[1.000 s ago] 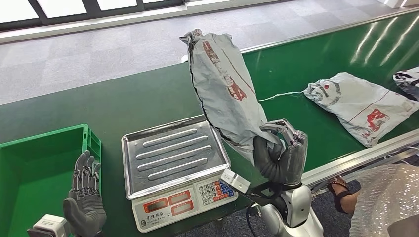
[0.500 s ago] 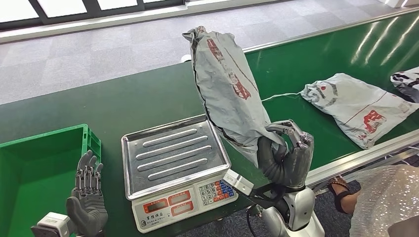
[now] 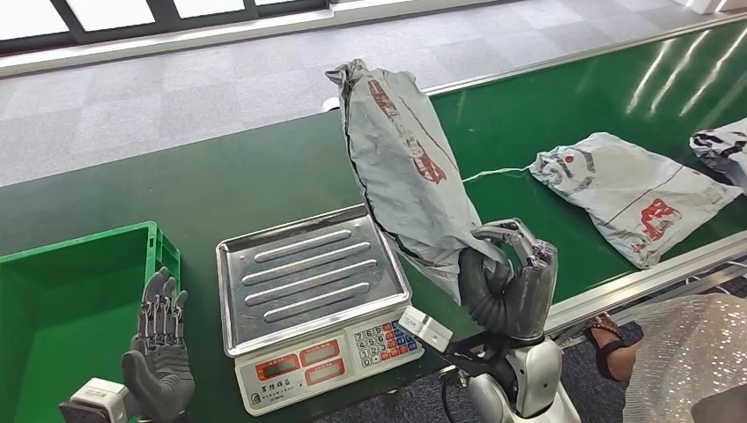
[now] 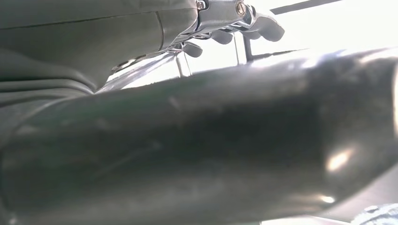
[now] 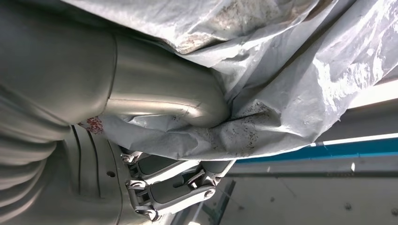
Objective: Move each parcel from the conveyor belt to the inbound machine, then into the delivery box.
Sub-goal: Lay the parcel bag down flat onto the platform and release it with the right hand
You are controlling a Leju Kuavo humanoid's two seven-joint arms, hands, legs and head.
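Head view: bag carried upright beside the scale

Head view compared with a second before: held bag point(image 3: 407, 167) tipped a touch and drifted slightly, top end shifted little, lower end kept clamped in the right hand point(image 3: 511, 280). Gripped firmly, fingers wrapped round the gathered plastic; same pinch seen close in the right wrist view, thumb pressed into the crumpled grey film point(image 5: 244, 117). Left hand point(image 3: 160, 352) raised a little, held nothing, fingers straight and slightly apart, poised near the corner of the green crate point(image 3: 53, 291). On the belt point(image 3: 220, 181), second bag point(image 3: 630, 189) slid slightly toward the scale, a third point(image 3: 722, 150) come further in at the far right edge; belt judged to be running.

Meaning for the task, as a judgement: bag already lifted off the belt, not yet laid on the scale point(image 3: 308, 273), so weighing step next, crate after that.

Edges and room: bag hung just beside the scale's right rim, lower part overlapping the tray's corner in the picture, contact impossible to tell. Tray bare and open from above. Raised lip all round, likely to snag a dragged bag. Keypad point(image 3: 383, 339) near the front edge, close to the right wrist. Metal rail point(image 3: 643, 278) along the belt's near side, just beside the right hand. Person's foot point(image 3: 608, 333) seen beyond that rail, low right.
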